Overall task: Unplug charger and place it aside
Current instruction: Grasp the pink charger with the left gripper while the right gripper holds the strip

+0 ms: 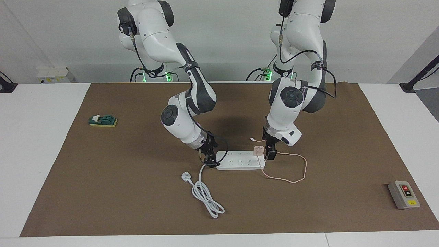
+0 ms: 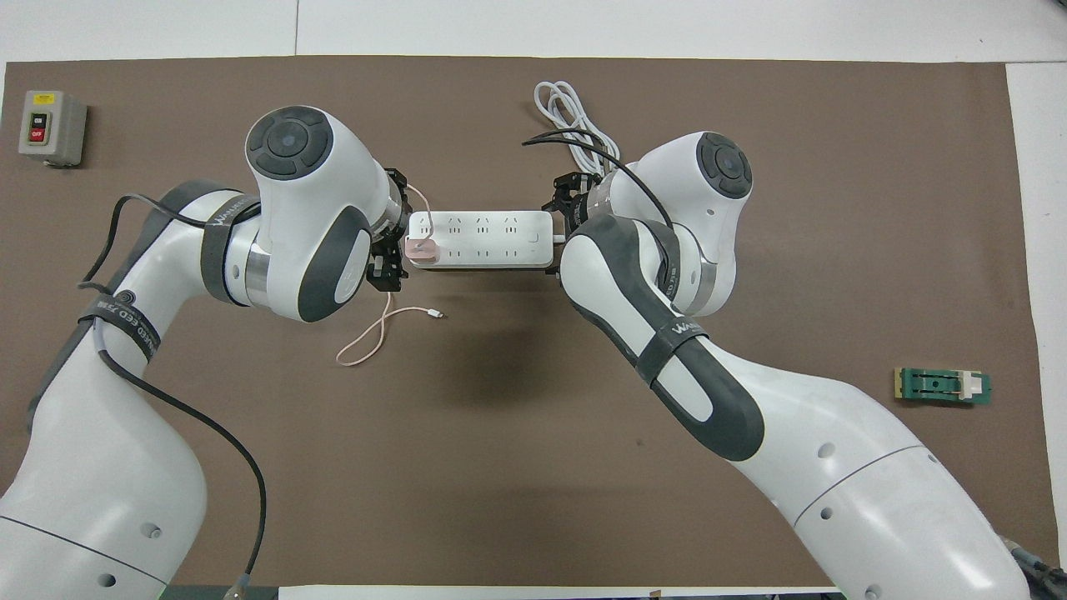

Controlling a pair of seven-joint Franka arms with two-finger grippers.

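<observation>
While the green switch block (image 1: 103, 120) sits alone toward the right arm's end of the brown mat (image 1: 137, 206), the right end effector (image 1: 210, 161) is down at the power strip's (image 1: 240, 160) cord end, touching or nearly touching it; its fingers are apart. From that end the thick white cord and three-pin plug (image 1: 202, 190) trail away from the robots. Plugged into the strip's other end stands the pink charger (image 1: 259, 150), its thin pink cable (image 1: 298, 171) looping over the mat. Just beside the charger, the left end effector (image 1: 271, 152) hangs low with fingers apart, not gripping it. A grey button box (image 1: 403, 195) lies well apart toward the left arm's end of the tabletop (image 1: 394, 103)
</observation>
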